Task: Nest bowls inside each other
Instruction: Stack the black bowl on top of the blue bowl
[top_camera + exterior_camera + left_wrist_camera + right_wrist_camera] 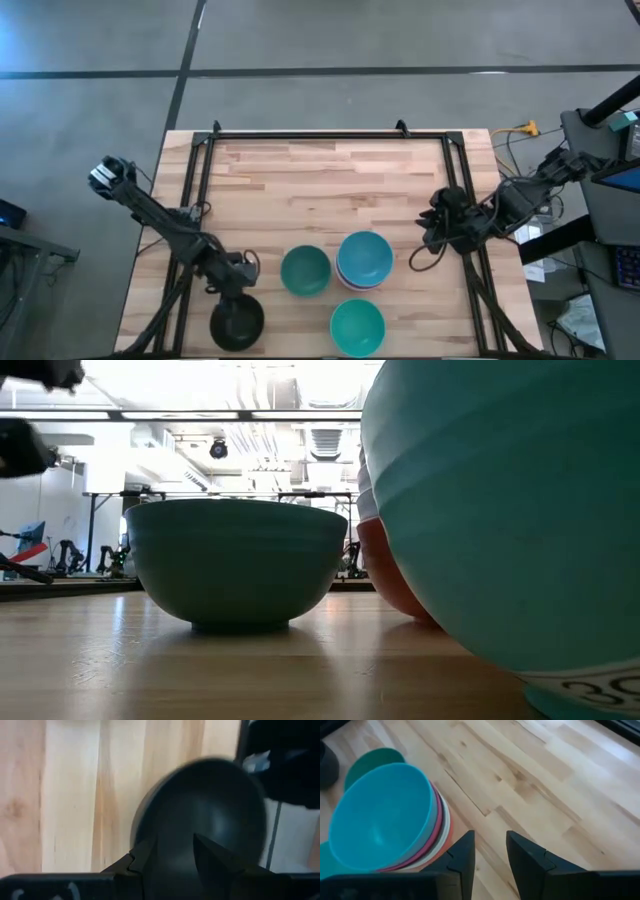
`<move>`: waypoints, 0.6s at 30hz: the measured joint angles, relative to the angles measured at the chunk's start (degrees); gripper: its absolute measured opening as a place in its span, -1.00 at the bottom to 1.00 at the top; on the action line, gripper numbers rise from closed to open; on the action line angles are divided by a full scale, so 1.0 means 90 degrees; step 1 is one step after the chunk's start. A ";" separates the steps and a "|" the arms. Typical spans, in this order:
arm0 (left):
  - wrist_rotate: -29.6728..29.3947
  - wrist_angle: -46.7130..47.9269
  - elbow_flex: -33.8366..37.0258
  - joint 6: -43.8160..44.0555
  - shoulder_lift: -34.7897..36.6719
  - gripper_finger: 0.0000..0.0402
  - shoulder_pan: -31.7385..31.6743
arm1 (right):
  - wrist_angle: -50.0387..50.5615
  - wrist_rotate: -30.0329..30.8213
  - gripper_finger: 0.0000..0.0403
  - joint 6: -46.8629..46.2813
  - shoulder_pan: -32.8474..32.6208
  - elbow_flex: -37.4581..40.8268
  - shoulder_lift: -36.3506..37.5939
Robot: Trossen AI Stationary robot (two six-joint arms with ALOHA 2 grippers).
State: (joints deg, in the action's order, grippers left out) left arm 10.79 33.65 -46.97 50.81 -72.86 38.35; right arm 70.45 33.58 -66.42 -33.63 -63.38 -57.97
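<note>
At the table's near left corner our left gripper is open over the black bowl, and we judge it must carry it right to the blue-topped stack, while our right gripper, fingers apart and empty, waits beside that stack.

Blue bowl tops a pink-and-white stack at centre; dark teal bowl to its left, turquoise bowl at bottom centre, black bowl lower left, on pale wood table.

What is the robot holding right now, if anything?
The left gripper holds nothing yet, its fingers apart over the black bowl. The right gripper holds nothing, beside the stack of bowls.
</note>
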 joint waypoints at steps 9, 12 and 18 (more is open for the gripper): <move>0.0081 0.0041 -0.0020 0.0358 -0.0728 -0.46 -0.0005 | -0.0288 -0.0284 -0.50 0.0092 -0.0002 0.0180 0.0016; -0.0010 0.0050 -0.0088 0.0493 -0.0735 -0.46 -0.0005 | -0.0310 -0.0299 -0.49 0.0183 -0.0002 0.0125 0.0011; -0.0437 0.0043 -0.0402 0.0488 -0.0537 -0.46 -0.0010 | -0.0381 -0.0305 -0.52 0.0215 -0.0002 0.0105 0.0065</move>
State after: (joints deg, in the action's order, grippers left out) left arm 6.85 34.04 -50.59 55.20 -77.69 38.26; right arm 67.01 30.84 -64.49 -33.65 -62.43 -57.38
